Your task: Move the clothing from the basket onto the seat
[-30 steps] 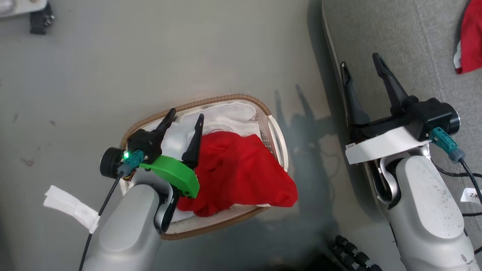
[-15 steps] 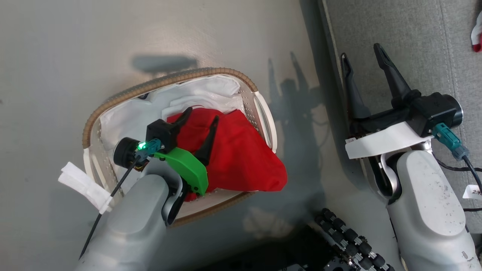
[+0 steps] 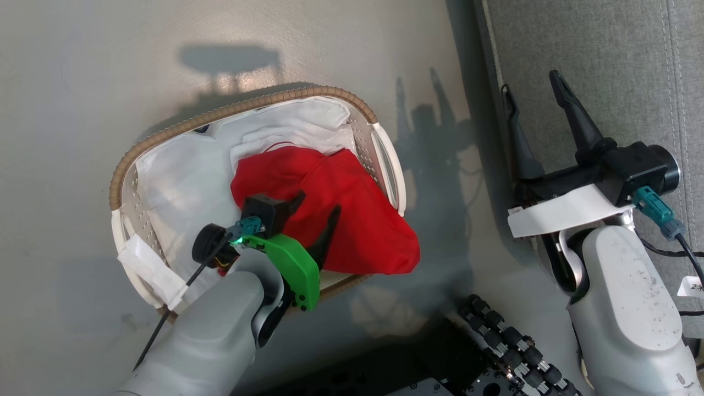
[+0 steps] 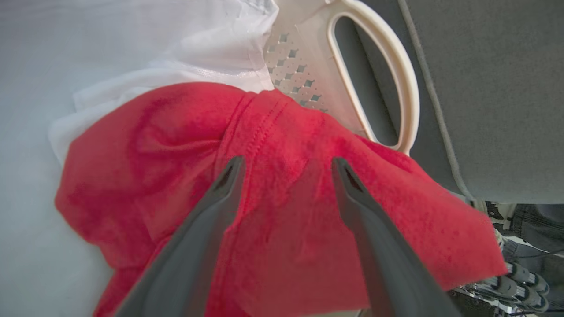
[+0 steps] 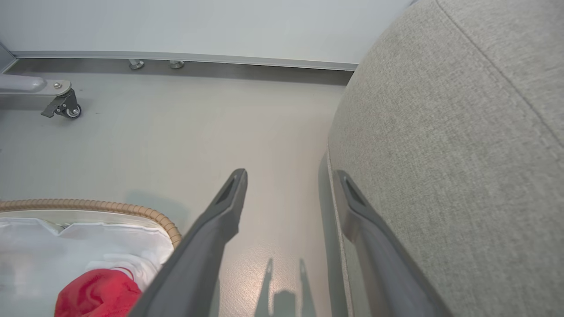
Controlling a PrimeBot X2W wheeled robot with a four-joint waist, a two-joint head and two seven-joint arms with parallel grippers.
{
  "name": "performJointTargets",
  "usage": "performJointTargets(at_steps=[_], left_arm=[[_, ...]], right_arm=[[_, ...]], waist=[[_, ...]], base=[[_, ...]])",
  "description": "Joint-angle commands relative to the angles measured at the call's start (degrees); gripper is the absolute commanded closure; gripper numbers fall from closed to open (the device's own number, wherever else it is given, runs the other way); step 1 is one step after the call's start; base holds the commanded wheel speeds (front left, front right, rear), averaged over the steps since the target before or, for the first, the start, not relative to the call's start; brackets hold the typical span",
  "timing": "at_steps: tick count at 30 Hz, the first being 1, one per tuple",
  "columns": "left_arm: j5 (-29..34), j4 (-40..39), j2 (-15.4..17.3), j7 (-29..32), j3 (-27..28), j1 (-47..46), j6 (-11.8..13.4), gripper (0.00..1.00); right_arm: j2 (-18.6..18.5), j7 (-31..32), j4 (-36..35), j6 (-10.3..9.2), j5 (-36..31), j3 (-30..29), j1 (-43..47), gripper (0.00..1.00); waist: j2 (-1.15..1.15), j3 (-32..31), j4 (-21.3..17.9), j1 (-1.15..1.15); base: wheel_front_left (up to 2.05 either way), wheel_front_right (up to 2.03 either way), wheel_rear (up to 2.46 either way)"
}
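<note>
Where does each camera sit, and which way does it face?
Head: on the head, facing down at basket, clothing, seat; shows both forearms, left claw, right claw.
Left wrist: on that arm, facing along the left claw onto clothing.
Right wrist: on that arm, facing along the right claw over floor beside the seat.
Shared: all show basket and clothing.

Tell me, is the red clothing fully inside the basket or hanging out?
Partly out: the red clothing lies bunched in the basket, but one corner drapes over its rim beside the handle.
</note>
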Motion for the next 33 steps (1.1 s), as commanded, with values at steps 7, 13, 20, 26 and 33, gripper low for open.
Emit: performJointTargets(at_steps=[7,13,20,26,33], left_arm=[[-7.84,3.39,-0.12,0.27,-8.47,-2.21,-0.19,0.00],[-12.61,4.36,-0.64,1.60,-13.17,-3.22,-0.19,0.00],[-14.78,3.32,-0.51,3.86,-15.20,-4.16,-0.19,1.00],[-14.70,2.11,0.86,2.75,-15.39,-4.13,-0.19,1.00],[-13.94,1.28,2.35,0.38,-15.42,-0.52,-0.19,1.00]], right_arm=[[-0.14,-0.01,-0.10,-0.08,-0.45,-0.89,1.27,0.00],[-0.15,-0.01,-0.34,-0.08,-0.98,-1.53,1.62,0.00],[-0.15,-0.01,-0.40,-0.08,-1.20,-1.90,1.29,0.00],[-0.15,-0.01,-0.27,-0.08,-0.27,-2.04,-0.29,0.00],[-0.15,-0.01,2.38,-0.08,1.05,-1.10,-1.52,0.00]], waist=[[0.00,0.36,0.21,0.00],[0.00,0.50,0.63,0.00],[0.00,0.28,0.98,0.00],[0.00,-0.80,0.43,0.00],[0.00,-6.44,0.20,0.00]], base=[[0.00,0.00,0.00],[0.00,0.00,0.00],[0.00,0.00,0.00],[0.00,0.00,0.00],[0.00,0.00,0.00]])
